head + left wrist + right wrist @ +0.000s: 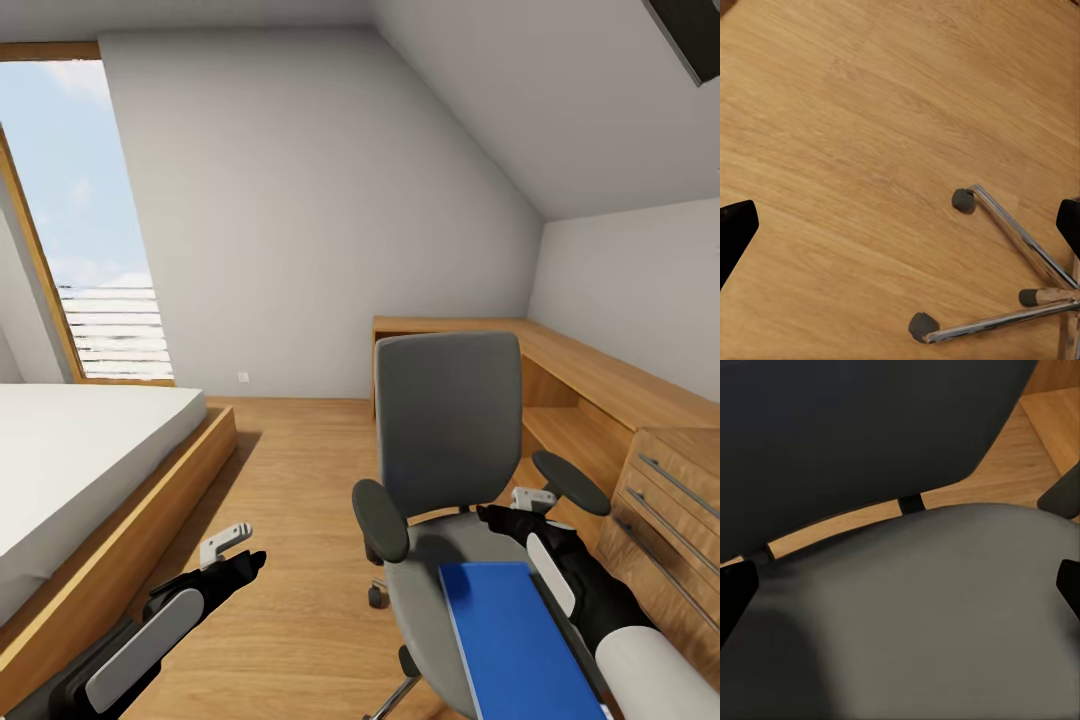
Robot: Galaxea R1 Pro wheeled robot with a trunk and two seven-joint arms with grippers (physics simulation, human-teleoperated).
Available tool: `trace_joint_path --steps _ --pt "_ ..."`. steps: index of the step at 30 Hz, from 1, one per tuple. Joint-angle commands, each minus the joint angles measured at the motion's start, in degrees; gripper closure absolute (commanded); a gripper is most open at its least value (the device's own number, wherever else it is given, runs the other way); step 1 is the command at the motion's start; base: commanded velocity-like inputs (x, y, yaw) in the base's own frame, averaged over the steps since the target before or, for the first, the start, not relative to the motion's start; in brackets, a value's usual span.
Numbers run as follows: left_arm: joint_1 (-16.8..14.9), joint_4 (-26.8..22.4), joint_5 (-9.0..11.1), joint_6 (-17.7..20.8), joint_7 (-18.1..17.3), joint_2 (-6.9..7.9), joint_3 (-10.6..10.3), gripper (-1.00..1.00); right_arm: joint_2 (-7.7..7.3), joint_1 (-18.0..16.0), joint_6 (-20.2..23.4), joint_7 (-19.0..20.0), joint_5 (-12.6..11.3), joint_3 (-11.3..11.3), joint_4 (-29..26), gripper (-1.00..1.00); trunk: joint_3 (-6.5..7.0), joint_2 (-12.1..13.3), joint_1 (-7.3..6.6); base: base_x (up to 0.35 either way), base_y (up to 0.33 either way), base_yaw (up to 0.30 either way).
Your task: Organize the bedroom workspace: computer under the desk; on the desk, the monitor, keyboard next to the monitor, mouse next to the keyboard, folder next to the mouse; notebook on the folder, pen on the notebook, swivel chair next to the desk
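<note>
Left gripper (238, 560): black, jaws spread and empty, held over bare light-wood floor (870, 112), left of the chair.
Grey-seated swivel chair (447, 430): centre, chrome base near.
Flat bright-blue folder (510, 630): laid on the seat, long axis running near to far.
Right gripper (500, 517): jaws spread, empty, just beyond the folder's far edge; judged the nearer arm.

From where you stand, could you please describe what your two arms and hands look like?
Both arms are black with pale grey-white oval panels along the forearm. The left hand is black and tapered, with a small white bracket on top. The right hand matches it, also with a white bracket, and a white cylindrical segment sits further up that arm. No cables or markings are visible.
</note>
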Motion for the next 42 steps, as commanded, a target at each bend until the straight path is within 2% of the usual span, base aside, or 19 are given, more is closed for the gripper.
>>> trace_joint_path --steps 1,17,22,26,32,34,35,39,41,42 --pt "-0.07 -0.08 0.23 0.08 0.35 0.04 -0.11 -1.00 -0.07 -0.03 0.20 -0.36 -0.50 0.24 -0.12 -1.00 -0.07 -0.03 -0.01 0.000 0.000 0.000" --pt "-0.07 -0.08 0.21 0.08 0.44 0.11 -0.11 -1.00 -0.10 1.20 0.34 -0.33 -0.81 0.09 -3.02 -1.00 -0.06 -0.03 -0.01 0.000 0.000 0.000" --pt "-0.07 -0.08 0.21 0.08 0.44 0.11 -0.11 -1.00 -0.19 1.99 0.38 -0.39 -2.74 0.03 -4.67 -1.00 -0.06 -0.03 -0.01 0.000 0.000 0.000" --pt "-0.07 -0.08 0.21 0.08 0.44 0.11 -0.09 -1.00 -0.37 4.36 0.42 -0.49 -3.72 -0.06 -9.46 -1.00 -0.06 -0.03 -0.01 0.000 0.000 0.000" --pt "-0.07 -0.08 0.21 0.08 0.44 0.18 -0.01 -1.00 -0.38 10.87 2.45 -0.82 -4.43 -0.31 -21.58 -1.00 -0.06 -0.03 -0.01 0.000 0.000 0.000" --pt "-0.07 -0.08 0.21 0.08 0.44 0.19 0.03 -1.00 -0.37 13.78 3.71 -1.47 -6.40 -1.87 -27.22 -1.00 -0.06 -0.03 -0.01 0.000 0.000 0.000" --pt "-0.07 -0.13 0.21 0.08 0.44 0.19 0.02 -1.00 -0.35 15.19 4.11 -2.02 -8.33 -3.77 -29.89 -1.00 -0.06 -0.03 -0.01 0.000 0.000 0.000" --pt "-0.07 -0.10 0.21 0.08 0.44 0.20 0.00 -1.00 -0.34 15.93 4.34 -2.40 -11.16 -7.35 -31.33 -1.00 -0.06 -0.03 -0.01 0.000 0.000 0.000" --pt "-0.07 -0.09 0.21 0.08 0.44 0.20 -0.02 -1.00 -0.34 16.16 4.44 -2.50 -13.53 -9.29 -31.87 -1.00 -0.06 -0.03 -0.01 0.000 0.000 -0.006" --pt "-0.07 -0.09 0.21 0.08 0.44 0.20 -0.02 -1.00 -0.34 16.18 4.45 -2.50 -13.78 -9.47 -31.90 -1.00 -0.06 -0.03 -0.01 0.000 0.000 -0.018"
